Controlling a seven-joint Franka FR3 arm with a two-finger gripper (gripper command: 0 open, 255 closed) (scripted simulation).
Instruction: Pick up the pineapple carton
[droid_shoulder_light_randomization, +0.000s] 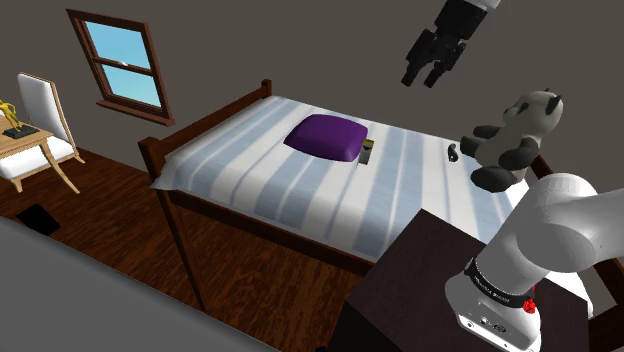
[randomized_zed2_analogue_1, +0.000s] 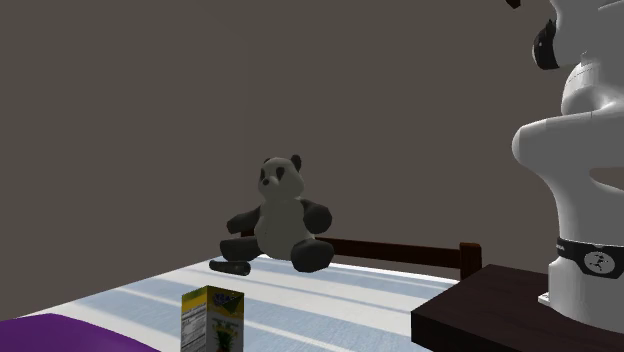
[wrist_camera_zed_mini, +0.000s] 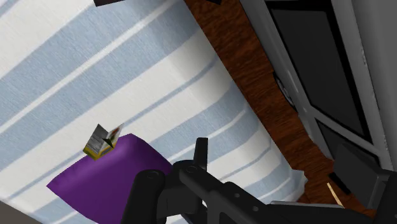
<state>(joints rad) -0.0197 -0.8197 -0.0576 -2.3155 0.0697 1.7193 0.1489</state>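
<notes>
The pineapple carton (droid_shoulder_light_randomization: 366, 153) is a small yellow and green box that stands upright on the striped bed (droid_shoulder_light_randomization: 250, 175), right beside a purple pillow (droid_shoulder_light_randomization: 326, 136). In the second exterior view the carton (randomized_zed2_analogue_1: 213, 319) shows a label side, with the pillow (randomized_zed2_analogue_1: 60, 335) at the lower left. My black gripper (droid_shoulder_light_randomization: 424, 78) hangs high above the bed, well clear of the carton, its two fingers apart and nothing between them. From the wrist view, the carton (wrist_camera_zed_mini: 102, 141) sits far below at the pillow's (wrist_camera_zed_mini: 108, 181) edge.
A panda plush (droid_shoulder_light_randomization: 512, 140) sits on the bed near the stand's side, with a small dark object (droid_shoulder_light_randomization: 453, 152) next to it. The dark stand (droid_shoulder_light_randomization: 420, 290) adjoins the bed. A white chair (droid_shoulder_light_randomization: 40, 120) and a window (droid_shoulder_light_randomization: 120, 55) are at the shoulder view's left.
</notes>
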